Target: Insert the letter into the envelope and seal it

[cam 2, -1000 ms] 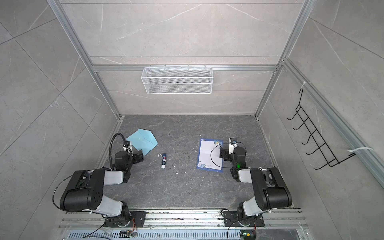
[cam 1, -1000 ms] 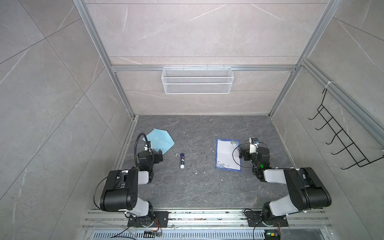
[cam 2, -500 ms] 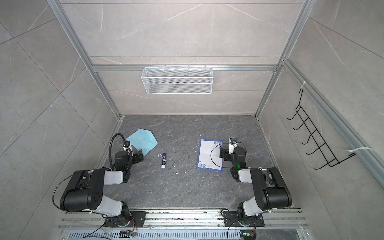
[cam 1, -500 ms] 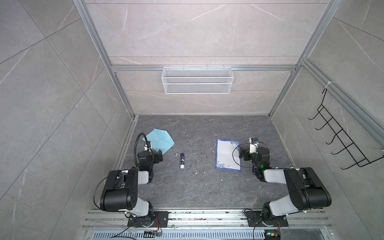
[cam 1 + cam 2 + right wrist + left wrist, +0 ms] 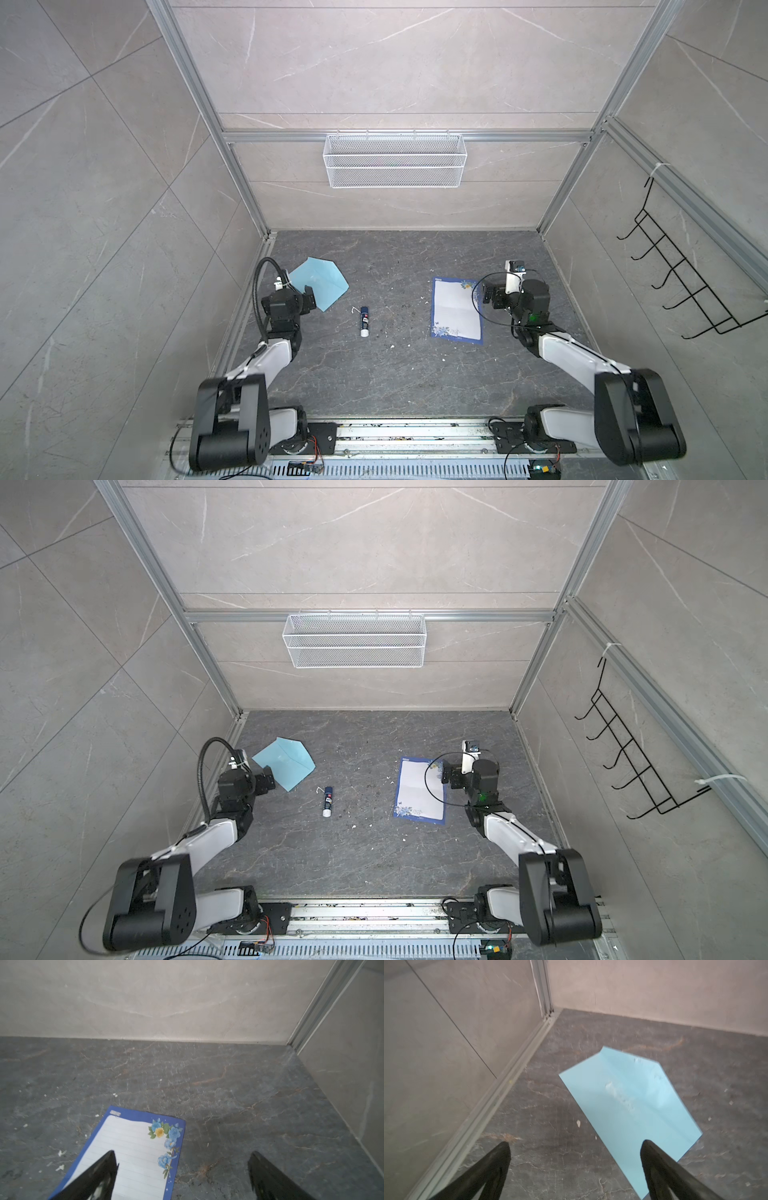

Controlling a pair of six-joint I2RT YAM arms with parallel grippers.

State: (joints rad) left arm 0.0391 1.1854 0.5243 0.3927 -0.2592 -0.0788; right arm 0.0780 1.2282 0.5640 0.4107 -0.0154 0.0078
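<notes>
On grey floor (image 5: 228, 1084), letter (image 5: 133, 1147) lies partly under wide-open, empty right end effector (image 5: 182, 1153).

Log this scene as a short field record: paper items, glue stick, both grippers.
letter: white lined paper sheet, dark blue border, blue floral corners; flat on the dark grey marbled tabletop, right side
envelope: plain light blue paper, flat, left side, flap looks open
glue stick: blue-and-white tube lying between them
left gripper: open, empty, by the envelope
right gripper: open, empty, by the letter
</notes>
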